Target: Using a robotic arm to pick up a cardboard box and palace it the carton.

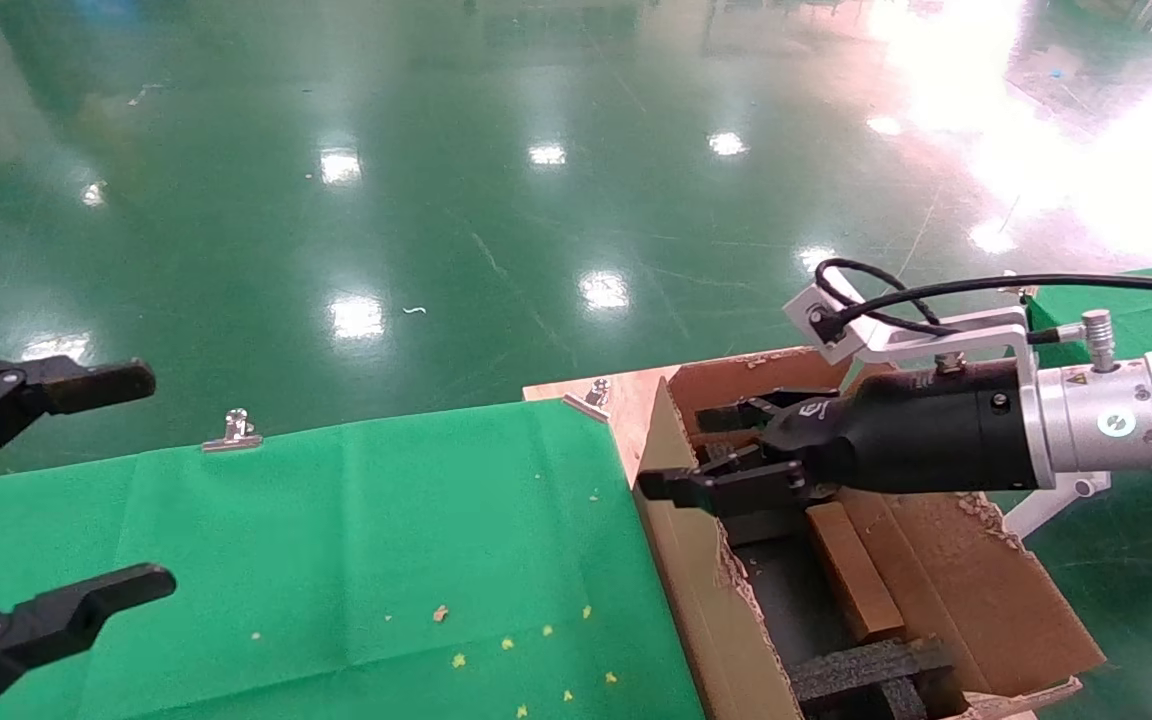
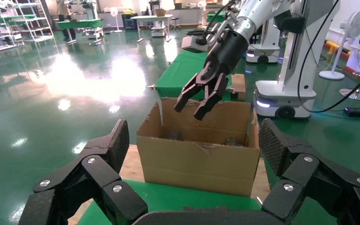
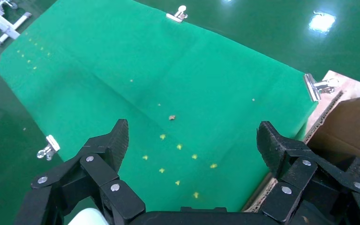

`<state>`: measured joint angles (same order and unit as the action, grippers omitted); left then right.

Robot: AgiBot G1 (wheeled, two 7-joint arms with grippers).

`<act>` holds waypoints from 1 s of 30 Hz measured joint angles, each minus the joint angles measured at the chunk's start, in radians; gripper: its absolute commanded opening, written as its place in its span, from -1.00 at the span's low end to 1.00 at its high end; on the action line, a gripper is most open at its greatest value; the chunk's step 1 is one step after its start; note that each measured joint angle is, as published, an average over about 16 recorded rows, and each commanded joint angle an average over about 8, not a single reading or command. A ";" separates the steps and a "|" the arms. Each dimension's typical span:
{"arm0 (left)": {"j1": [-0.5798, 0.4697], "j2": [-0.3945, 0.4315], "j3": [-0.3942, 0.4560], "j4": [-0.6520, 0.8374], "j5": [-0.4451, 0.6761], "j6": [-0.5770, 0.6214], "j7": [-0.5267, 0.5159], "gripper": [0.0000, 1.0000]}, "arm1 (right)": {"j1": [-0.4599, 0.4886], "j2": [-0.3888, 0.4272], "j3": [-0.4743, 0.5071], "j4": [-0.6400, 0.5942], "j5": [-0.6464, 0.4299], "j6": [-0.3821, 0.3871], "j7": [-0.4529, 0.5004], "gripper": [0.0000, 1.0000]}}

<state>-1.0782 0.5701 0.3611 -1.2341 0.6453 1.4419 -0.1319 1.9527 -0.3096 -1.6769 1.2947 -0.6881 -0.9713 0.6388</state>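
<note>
Right gripper (image 1: 701, 452) over carton (image 1: 706, 600), jaws wide, empty; cardboard box (image 1: 851, 570) inside carton. Left gripper (image 1: 86, 485) parked over green surface (image 1: 356, 540), jaws wide.

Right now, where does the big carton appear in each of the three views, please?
Head view: the carton fills the lower right, with the right gripper open above it.
Left wrist view: it stands in the middle, beyond the open left gripper.
Right wrist view: only one brown wall shows, at the right edge.
Shared landmark: the green cloth beside the carton.
</note>
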 measured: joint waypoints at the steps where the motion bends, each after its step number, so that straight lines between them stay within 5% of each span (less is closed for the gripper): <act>1: 0.000 0.000 0.000 0.000 0.000 0.000 0.000 1.00 | -0.004 -0.001 0.007 0.000 0.003 -0.006 -0.004 1.00; 10: 0.000 0.000 0.000 0.000 0.000 0.000 0.000 1.00 | -0.079 -0.028 0.123 -0.005 -0.007 -0.044 -0.035 1.00; 30: 0.000 0.000 0.000 0.000 0.000 0.000 0.000 1.00 | -0.367 -0.127 0.582 -0.007 -0.020 -0.217 -0.185 1.00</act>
<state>-1.0782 0.5701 0.3612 -1.2340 0.6453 1.4419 -0.1318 1.5861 -0.4364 -1.0952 1.2875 -0.7082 -1.1881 0.4537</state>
